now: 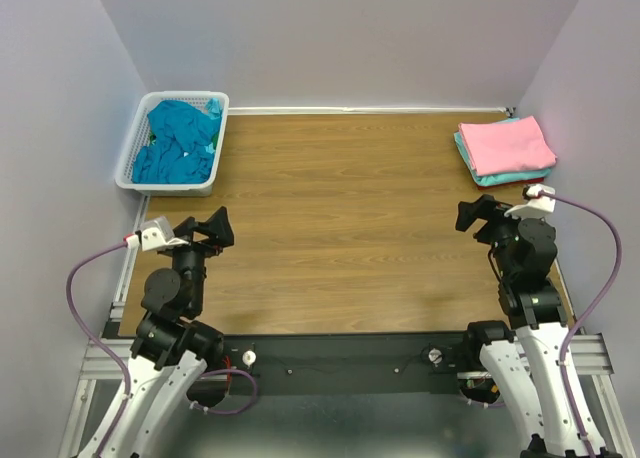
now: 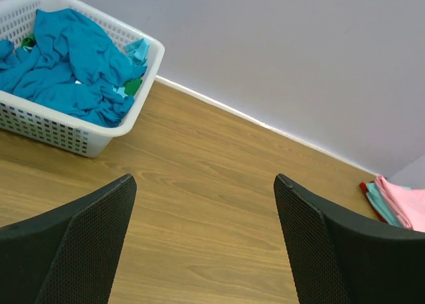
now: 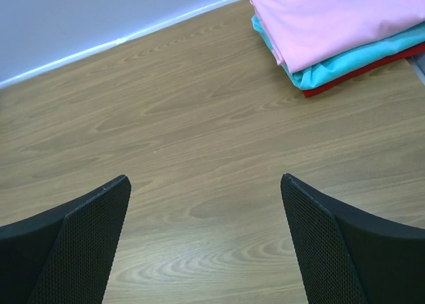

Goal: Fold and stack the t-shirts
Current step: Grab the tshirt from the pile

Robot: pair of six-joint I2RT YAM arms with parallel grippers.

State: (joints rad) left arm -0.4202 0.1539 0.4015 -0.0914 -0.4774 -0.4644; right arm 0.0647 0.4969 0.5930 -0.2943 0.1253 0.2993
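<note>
A crumpled deep teal-blue t-shirt (image 1: 178, 143) lies on top in the white slotted basket (image 1: 130, 161) at the back left; it also shows in the left wrist view (image 2: 70, 62), with bits of light aqua (image 2: 138, 50) and green cloth (image 2: 133, 86) beside it. A folded stack sits at the back right: a pink t-shirt (image 1: 505, 144) on a turquoise one (image 3: 345, 62) and a red layer (image 3: 362, 73). My left gripper (image 1: 212, 228) is open and empty over bare wood (image 2: 206, 184). My right gripper (image 1: 478, 215) is open and empty, short of the stack.
The wooden table (image 1: 350, 218) is walled by pale lilac panels on the left, back and right. The basket (image 2: 93, 141) stands against the left wall. A metal frame rail (image 1: 340, 353) runs along the near edge by the arm bases.
</note>
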